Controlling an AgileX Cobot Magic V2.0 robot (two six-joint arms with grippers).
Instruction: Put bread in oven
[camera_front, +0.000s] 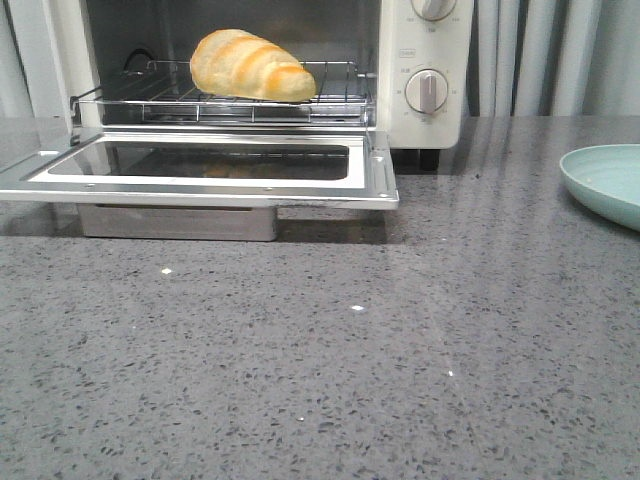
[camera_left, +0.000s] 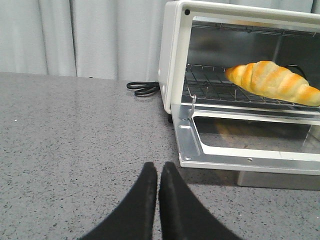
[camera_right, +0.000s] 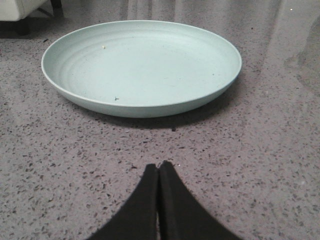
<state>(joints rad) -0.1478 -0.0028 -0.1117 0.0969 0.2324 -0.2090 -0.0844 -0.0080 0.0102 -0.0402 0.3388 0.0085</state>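
Observation:
The golden-yellow bread (camera_front: 250, 66) lies on the wire rack (camera_front: 160, 100) inside the cream-white oven (camera_front: 430, 60); it also shows in the left wrist view (camera_left: 272, 81). The oven's glass door (camera_front: 200, 170) hangs open and flat, as the left wrist view (camera_left: 240, 145) shows too. My left gripper (camera_left: 158, 167) is shut and empty, low over the counter, short of the door's corner. My right gripper (camera_right: 158, 167) is shut and empty, in front of the plate. Neither gripper shows in the front view.
A pale green empty plate (camera_right: 140, 65) sits at the right edge of the grey counter, also in the front view (camera_front: 610, 180). A coiled black cord (camera_left: 142, 88) lies beside the oven. A metal crumb tray (camera_front: 180, 222) sits under the open door. Grey curtains hang behind.

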